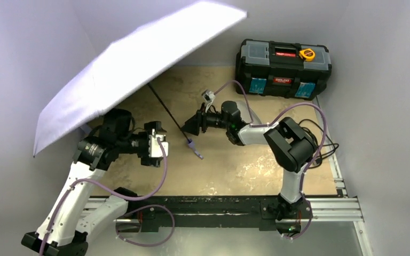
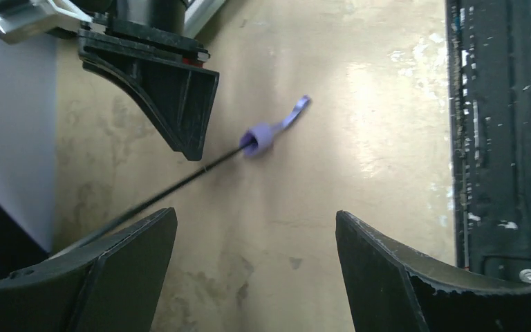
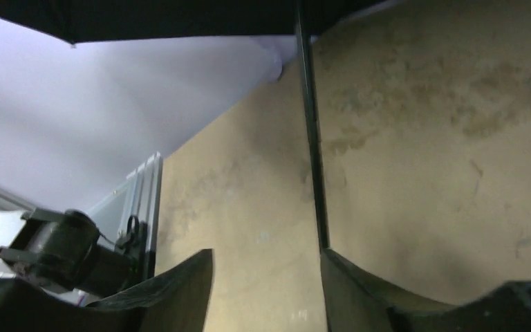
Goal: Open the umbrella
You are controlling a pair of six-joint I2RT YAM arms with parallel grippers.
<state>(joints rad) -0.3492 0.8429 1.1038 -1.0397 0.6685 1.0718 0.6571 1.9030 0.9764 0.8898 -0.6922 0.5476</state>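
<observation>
A mottled tan table (image 1: pixel 256 160) carries a black toolbox (image 1: pixel 283 66) at its far right corner, close to the back wall. The opened lavender umbrella (image 1: pixel 128 69) leans over the table's left half, its handle (image 1: pixel 191 144) down at mid-table, seemingly touching the surface. A black rail (image 1: pixel 208 205) borders the near edge.

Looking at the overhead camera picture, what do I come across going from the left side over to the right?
lavender umbrella canopy → left gripper → umbrella handle → black toolbox
</observation>
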